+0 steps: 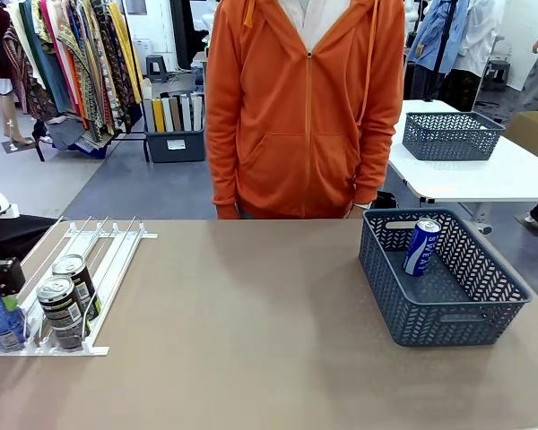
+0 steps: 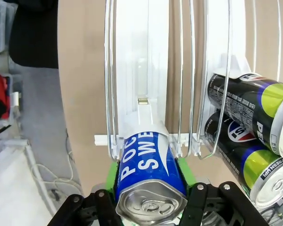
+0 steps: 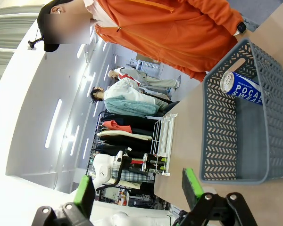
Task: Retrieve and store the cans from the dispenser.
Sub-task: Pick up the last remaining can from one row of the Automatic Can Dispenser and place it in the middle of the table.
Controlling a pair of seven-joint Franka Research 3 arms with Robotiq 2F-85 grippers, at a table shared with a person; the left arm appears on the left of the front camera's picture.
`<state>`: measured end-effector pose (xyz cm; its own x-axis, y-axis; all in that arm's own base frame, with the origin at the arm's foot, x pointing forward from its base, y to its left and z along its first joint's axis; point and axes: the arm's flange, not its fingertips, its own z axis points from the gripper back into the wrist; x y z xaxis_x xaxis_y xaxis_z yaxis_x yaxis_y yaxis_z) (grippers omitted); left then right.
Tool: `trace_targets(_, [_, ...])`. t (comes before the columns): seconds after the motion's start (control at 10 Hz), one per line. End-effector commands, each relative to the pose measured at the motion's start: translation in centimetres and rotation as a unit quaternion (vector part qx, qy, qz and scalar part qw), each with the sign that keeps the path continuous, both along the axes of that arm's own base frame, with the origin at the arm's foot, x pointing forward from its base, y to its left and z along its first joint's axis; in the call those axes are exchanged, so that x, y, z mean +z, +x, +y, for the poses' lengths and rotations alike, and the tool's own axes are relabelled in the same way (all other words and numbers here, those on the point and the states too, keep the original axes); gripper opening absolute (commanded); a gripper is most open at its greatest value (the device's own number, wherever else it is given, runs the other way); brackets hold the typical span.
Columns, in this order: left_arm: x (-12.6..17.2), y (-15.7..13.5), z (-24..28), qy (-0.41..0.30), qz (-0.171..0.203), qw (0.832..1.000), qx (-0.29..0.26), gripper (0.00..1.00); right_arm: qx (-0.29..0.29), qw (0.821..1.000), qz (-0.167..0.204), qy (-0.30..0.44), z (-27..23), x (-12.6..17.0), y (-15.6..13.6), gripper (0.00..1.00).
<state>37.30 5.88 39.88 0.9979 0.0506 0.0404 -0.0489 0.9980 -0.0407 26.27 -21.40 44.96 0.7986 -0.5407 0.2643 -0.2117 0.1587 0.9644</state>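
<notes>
The left gripper (image 2: 149, 172) is clamped on a blue POCARI SWEAT can (image 2: 148, 165). Its green pads (image 2: 112, 175) press against both sides of the can's body, and the silver top faces the wrist camera. The can sits at the front end of one lane of the white dispenser (image 2: 137, 70), between that lane's wire rails. Whether its base is clear of the lane cannot be told. In the front view this is the near left corner of the rack, at the robot's left edge of the table (image 1: 251, 340). In the next lane over, two dark cans (image 2: 247, 101) with yellow-green bands stand one behind the other, touching each other, and the gripper does not touch them. The right gripper (image 3: 137, 188) has its fingers spread wide with nothing between them and is raised above the table. A dark grey mesh basket (image 1: 466, 318) sits on the robot's right side of the table, well apart from the dispenser. A second blue can (image 1: 421, 246) leans inside it against the far wall. A person in an orange hoodie (image 1: 305, 116) stands at the far side of the table.
</notes>
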Motion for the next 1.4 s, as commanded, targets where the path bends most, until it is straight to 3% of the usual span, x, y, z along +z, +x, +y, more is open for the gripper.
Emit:
trace_targets(0.0, [0.1, -1.2, -0.6, 0.004, -0.013, 1.0, -0.004, 0.0, -0.004, 1.0, -0.006, 0.008, 0.1, 0.5, 0.2, 1.0])
trace_targets(0.2, [3.9, -2.3, -0.4, 0.004, -0.046, 0.999, -0.01, 0.0, -0.004, 1.0, -0.006, 0.008, 0.1, 0.5, 0.2, 1.0])
trace_targets(0.4, [10.3, -4.9, -0.1, 0.003, -0.084, 0.996, -0.015, 0.0, -0.004, 1.0, -0.006, 0.008, 0.1, 0.5, 0.2, 1.0])
trace_targets(0.5, [13.9, -6.7, 0.2, -0.006, -0.125, 0.992, -0.027, 0.0, -0.004, 1.0, -0.006, 0.008, 0.1, 0.5, 0.2, 1.0])
trace_targets(0.7, [18.0, -10.1, 0.8, -0.014, -0.198, 0.98, -0.031, 0.0, -0.004, 1.0, -0.006, 0.008, 0.1, 0.5, 0.2, 1.0])
trace_targets(0.8, [18.8, -10.9, 1.2, -0.024, -0.226, 0.974, -0.022, 0.0, -0.004, 1.0, -0.006, 0.008, 0.1, 0.5, 0.2, 1.0])
trace_targets(1.0, [17.9, -11.1, 2.6, -0.062, -0.204, 0.977, -0.018, 0.0, -0.004, 1.0, -0.006, 0.008, 0.1, 0.5, 0.2, 1.0])
trace_targets(1.1, [20.1, -11.8, 1.4, -0.016, -0.215, 0.976, -0.013, 0.0, -0.004, 1.0, -0.006, 0.008, 0.1, 0.5, 0.2, 1.0])
trace_targets(1.3, [20.1, -11.8, 1.4, -0.016, -0.215, 0.976, -0.013, 0.0, -0.004, 1.0, -0.006, 0.008, 0.1, 0.5, 0.2, 1.0])
